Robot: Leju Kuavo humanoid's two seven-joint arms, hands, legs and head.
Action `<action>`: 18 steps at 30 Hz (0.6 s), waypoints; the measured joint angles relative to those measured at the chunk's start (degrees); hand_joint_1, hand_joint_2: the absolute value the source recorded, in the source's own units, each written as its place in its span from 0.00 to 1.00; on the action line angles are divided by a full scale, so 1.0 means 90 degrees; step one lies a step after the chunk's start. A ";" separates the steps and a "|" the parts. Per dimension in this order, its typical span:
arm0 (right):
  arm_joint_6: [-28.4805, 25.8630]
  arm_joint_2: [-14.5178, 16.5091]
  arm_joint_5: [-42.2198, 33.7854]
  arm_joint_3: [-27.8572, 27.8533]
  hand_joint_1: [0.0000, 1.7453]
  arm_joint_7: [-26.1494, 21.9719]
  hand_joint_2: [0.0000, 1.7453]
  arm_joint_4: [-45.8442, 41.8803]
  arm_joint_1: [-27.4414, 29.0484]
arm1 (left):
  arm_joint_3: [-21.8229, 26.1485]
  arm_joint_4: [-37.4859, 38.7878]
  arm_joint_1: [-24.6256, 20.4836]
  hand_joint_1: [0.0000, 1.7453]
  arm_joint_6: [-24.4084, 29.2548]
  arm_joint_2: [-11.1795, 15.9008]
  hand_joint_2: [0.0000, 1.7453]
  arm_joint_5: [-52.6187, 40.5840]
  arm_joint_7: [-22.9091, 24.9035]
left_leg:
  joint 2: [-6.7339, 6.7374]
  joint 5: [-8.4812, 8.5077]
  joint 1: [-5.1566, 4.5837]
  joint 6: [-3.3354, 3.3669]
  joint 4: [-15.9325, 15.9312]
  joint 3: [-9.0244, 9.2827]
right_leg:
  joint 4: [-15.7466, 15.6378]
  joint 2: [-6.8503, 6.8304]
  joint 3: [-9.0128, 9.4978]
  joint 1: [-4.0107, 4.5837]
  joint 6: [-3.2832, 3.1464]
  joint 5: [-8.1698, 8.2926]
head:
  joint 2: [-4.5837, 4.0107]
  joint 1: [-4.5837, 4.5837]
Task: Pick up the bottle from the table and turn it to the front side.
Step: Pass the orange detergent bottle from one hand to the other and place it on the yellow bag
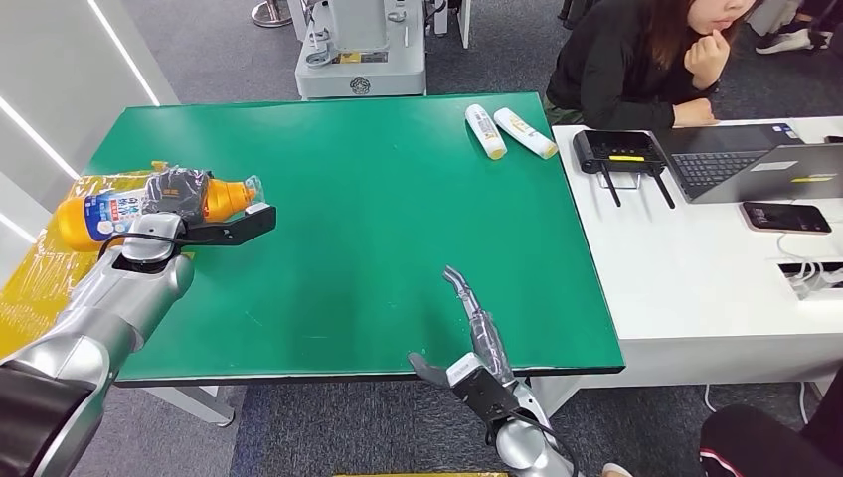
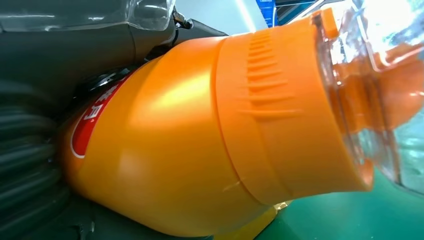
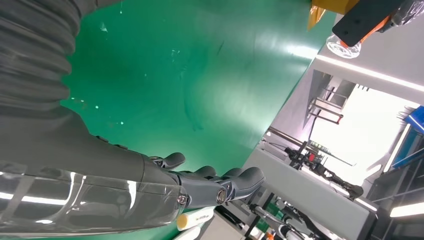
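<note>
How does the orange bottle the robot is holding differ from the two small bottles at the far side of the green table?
The orange bottle is gripped by the left robot hand near the table's left edge; the two small bottles lie untouched on the green table. The orange bottle is orange with a blue label and looks larger; the small bottles are white with yellow. All three lie sideways.

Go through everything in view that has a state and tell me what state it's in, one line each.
Orange bottle: gripped, lying sideways, clear cap on.
Left hand: holds the orange bottle at the green table's left edge.
Right hand: holds nothing, fingers stretched out over the table's near edge.
Two white tubes: lying flat at the far corner.
Laptop: lid open.
Phone: lying flat, screen dark.
</note>
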 joint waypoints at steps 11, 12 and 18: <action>0.0179 -0.0013 -0.0103 0.0032 0.00 -0.0011 1.00 0.0073 -0.0087 | 0.0296 0.0038 0.0732 1.00 -0.0204 0.0280 1.00 0.0189 -0.0275 | 0.0025 -0.0003 0.0000 -0.0003 -0.0006 0.0005 | 0.0001 0.0025 -0.0002 0.0000 -0.0002 -0.0001 | -0.0001 0.0001; 0.0202 -0.0013 -0.0092 0.0041 0.00 -0.0003 1.00 0.0078 -0.0097 | 0.0377 0.0047 0.0910 1.00 -0.0137 0.0346 1.00 0.0247 -0.0300 | 0.0031 -0.0004 0.0000 -0.0005 -0.0006 0.0007 | 0.0001 0.0033 -0.0004 0.0000 -0.0002 -0.0002 | -0.0001 0.0001; 0.0314 -0.0013 0.0010 0.0059 0.00 0.0045 1.00 0.0104 -0.0153 | 0.0758 0.0098 0.1607 1.00 0.0094 0.0652 1.00 0.0380 -0.0500 | 0.0021 -0.0005 0.0002 -0.0007 -0.0007 0.0000 | 0.0001 0.0023 -0.0011 0.0002 -0.0005 -0.0004 | 0.0000 0.0002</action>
